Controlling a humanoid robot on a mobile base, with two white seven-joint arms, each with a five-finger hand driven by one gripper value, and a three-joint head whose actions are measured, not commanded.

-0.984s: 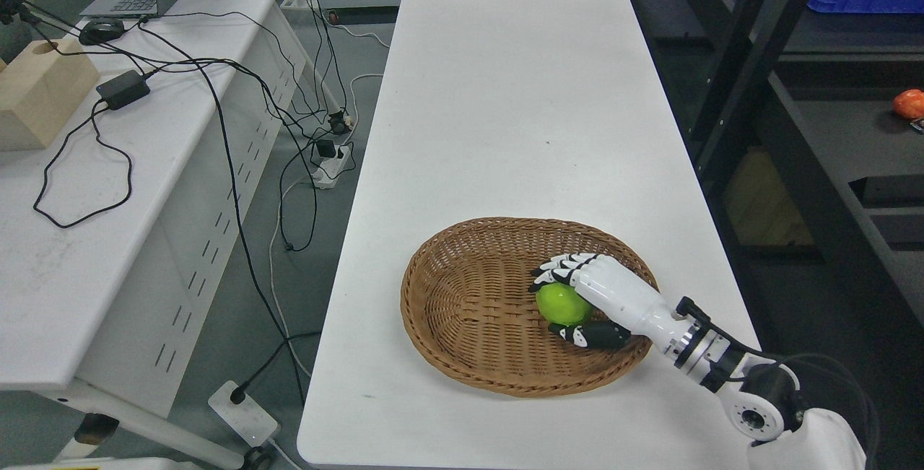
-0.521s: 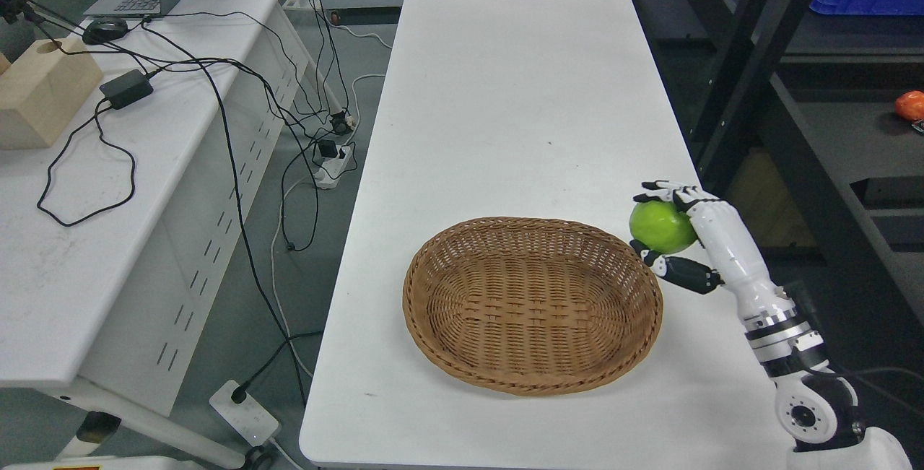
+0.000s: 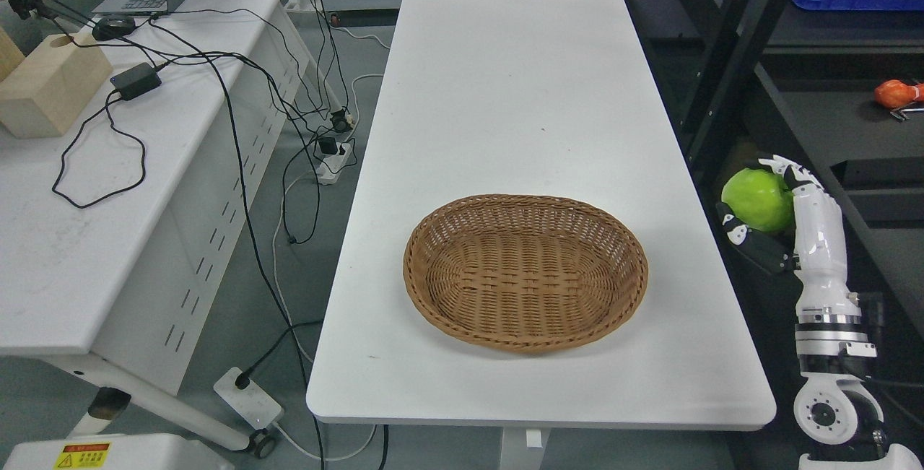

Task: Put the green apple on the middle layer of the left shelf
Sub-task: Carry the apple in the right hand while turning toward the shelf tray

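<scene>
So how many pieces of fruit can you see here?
2. A green apple held in the robot's right hand, past the table's right edge, and an orange-red fruit on the dark shelf. Others may be hidden.

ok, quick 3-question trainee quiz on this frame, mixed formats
1. True or false: the green apple lies in the wicker basket.
2. Which hand holds the apple? A) left B) right hand C) neither
3. Fill in: the apple is held past the white table's ____ edge, in front of the dark shelving.

Key: 1 false, the basket holds nothing; 2 B; 3 right.
</scene>
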